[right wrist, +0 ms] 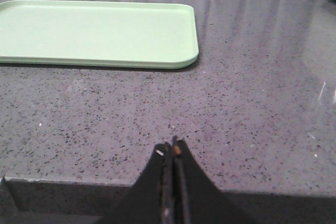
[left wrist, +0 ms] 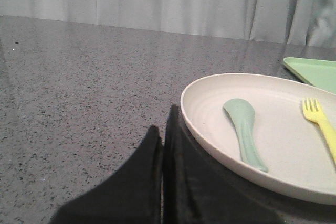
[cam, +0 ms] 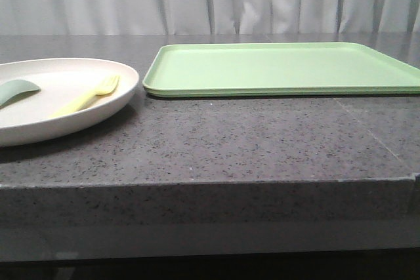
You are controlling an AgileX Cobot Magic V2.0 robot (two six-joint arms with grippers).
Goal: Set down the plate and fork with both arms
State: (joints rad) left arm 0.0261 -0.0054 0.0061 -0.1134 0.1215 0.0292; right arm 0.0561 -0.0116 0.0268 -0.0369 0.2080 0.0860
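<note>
Two large items on dark speckled stone countertop (cam: 216,142): light green tray (cam: 282,68) centre-right, cream plate (cam: 65,100) at left, close beside tray's left end, not touching. Pale yellow fork (cam: 88,96) lies inside plate, tines toward tray. Grey-green spoon (left wrist: 244,132) also in plate, apart from fork. Left gripper (left wrist: 161,145) fingers pressed together, empty, just beside plate rim. Right gripper (right wrist: 174,153) likewise closed, empty, near counter's front edge.

Matt plate (cam: 65,113) — polished, perhaps stone, table (cam: 230,142)
</note>
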